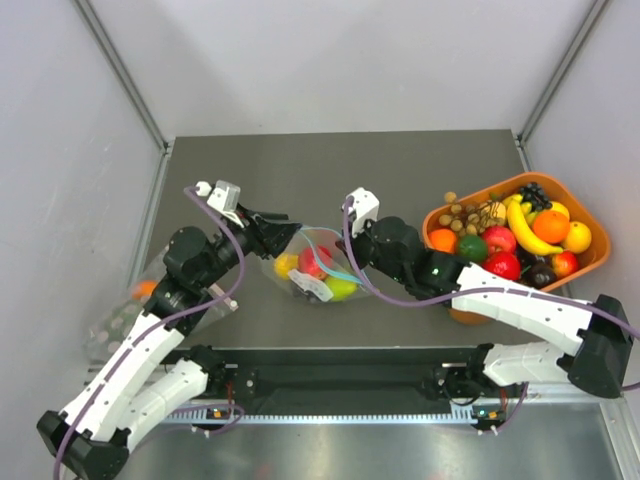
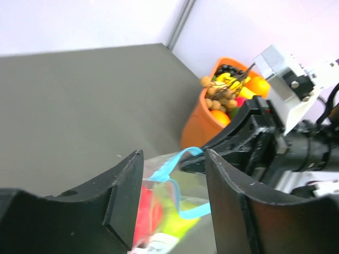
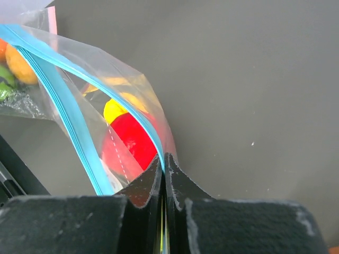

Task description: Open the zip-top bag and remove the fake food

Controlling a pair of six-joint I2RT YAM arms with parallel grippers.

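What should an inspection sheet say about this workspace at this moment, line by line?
Surface: dark grey table, matte.
Job's things: zip-top bag mid-table, mouth partly open; fake food inside it.
Clutter: orange basket full of fruit on the right; second bag at the left edge.
Grippers: left pincer open, fingers either side of the bag's mouth; right pincer shut on the bag's rim.
Cables: purple cable along each arm.
Surroundings: pale walls; nothing else seen.
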